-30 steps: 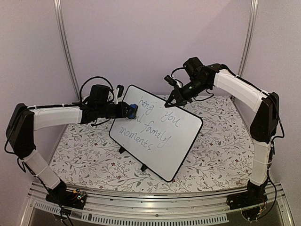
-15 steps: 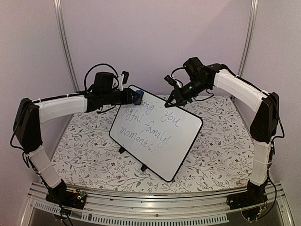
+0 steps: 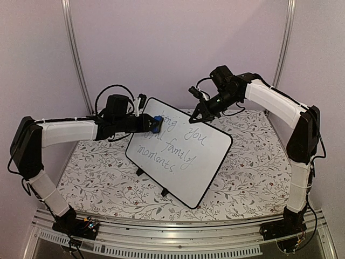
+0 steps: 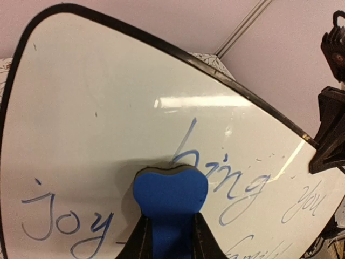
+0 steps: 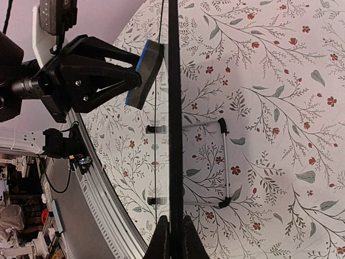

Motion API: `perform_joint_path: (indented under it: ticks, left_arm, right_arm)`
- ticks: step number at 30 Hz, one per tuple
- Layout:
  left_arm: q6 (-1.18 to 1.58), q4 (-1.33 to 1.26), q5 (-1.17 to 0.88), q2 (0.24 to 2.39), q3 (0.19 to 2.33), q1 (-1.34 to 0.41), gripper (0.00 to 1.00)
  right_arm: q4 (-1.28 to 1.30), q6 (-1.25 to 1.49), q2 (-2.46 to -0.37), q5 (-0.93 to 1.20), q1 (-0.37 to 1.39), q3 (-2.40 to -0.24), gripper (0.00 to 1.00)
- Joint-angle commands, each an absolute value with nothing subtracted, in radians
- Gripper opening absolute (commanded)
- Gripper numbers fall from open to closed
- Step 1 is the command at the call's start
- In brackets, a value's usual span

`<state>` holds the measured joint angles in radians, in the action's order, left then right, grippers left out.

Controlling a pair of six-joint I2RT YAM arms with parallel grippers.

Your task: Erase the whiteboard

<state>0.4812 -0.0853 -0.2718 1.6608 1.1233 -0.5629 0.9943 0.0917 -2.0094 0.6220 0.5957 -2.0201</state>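
Two arms rise from the near rail of the floral bench (image 3: 253, 162), one at each corner. Between them, at mid-bench, the whiteboard (image 3: 183, 156) stands on its small black feet (image 3: 164, 191), leaning back and turned so that one rounded corner points toward the rail. Patterned bench surface shows broadly to its left and right.

Grey handwriting (image 3: 178, 143) runs across the board's middle. The strip along its upper edge is white, with faint smudges in the left wrist view.

The left end effector (image 3: 148, 124) is closed narrowly on a blue eraser (image 3: 154, 124), whose face is tilted off the board's upper left part. There it sits between "joy" and "ing", just below the black frame.

Farther back, the right end effector (image 3: 197, 116) is pinched tight on the board's top edge, about midway along it. Its wrist view looks straight down the thin frame held between both fingers. The two end effectors stand near each other but apart, with the purple back wall behind them.
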Motion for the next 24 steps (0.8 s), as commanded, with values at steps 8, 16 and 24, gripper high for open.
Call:
perform_joint_path:
  ticks: [8, 16, 24]
  left_arm:
    - [0.468, -0.045, -0.272, 1.702, 1.182, -0.585, 0.0]
    - [0.435, 0.041, -0.235, 1.776, 1.325, -0.578, 0.0]
    - [0.478, 0.007, -0.242, 1.703, 1.12, -0.58, 0.0]
  right_arm:
    - [0.995, 0.018, -1.96, 0.597, 0.627, -2.02, 0.0]
    - [0.992, 0.017, -1.962, 0.598, 0.627, -2.022, 0.0]
    - [0.993, 0.015, -1.962, 0.6, 0.627, -2.023, 0.0]
